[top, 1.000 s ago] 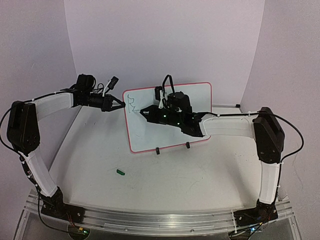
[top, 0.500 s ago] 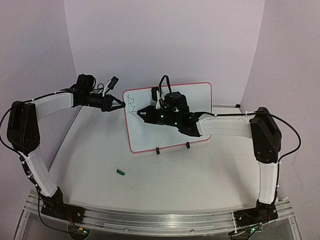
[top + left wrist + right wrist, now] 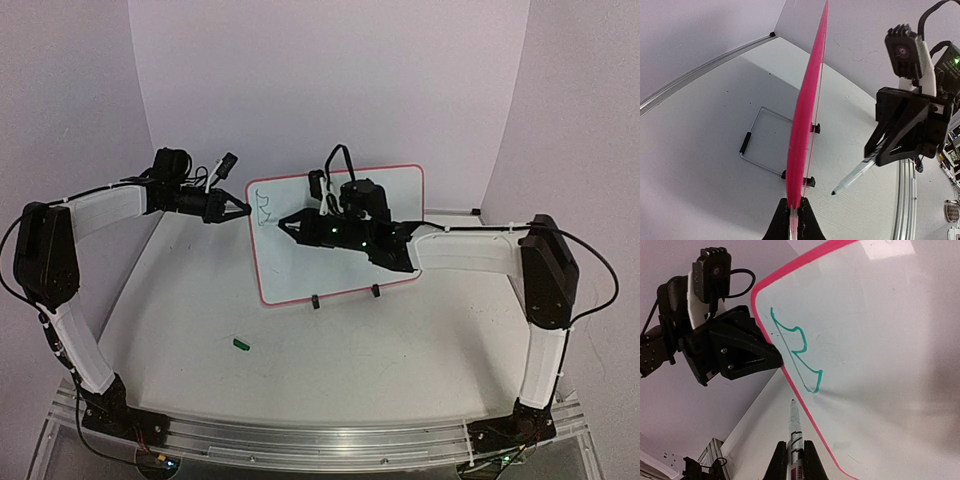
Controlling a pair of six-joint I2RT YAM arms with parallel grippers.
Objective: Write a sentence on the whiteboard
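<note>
Handwriting: green strokes (image 3: 796, 349) on the whiteboard (image 3: 875, 345), just ahead of the tip of the marker (image 3: 794, 427) clamped in the right gripper (image 3: 794, 454) and close beside the rim pinched by the left gripper (image 3: 776, 360). They form one slanted line with two angular bumps on one side, a capital "B"; no whole word can be read. Printing: a reddish mark (image 3: 800, 472) on the marker barrel, between the right gripper's fingers, too blurred to read.
</note>
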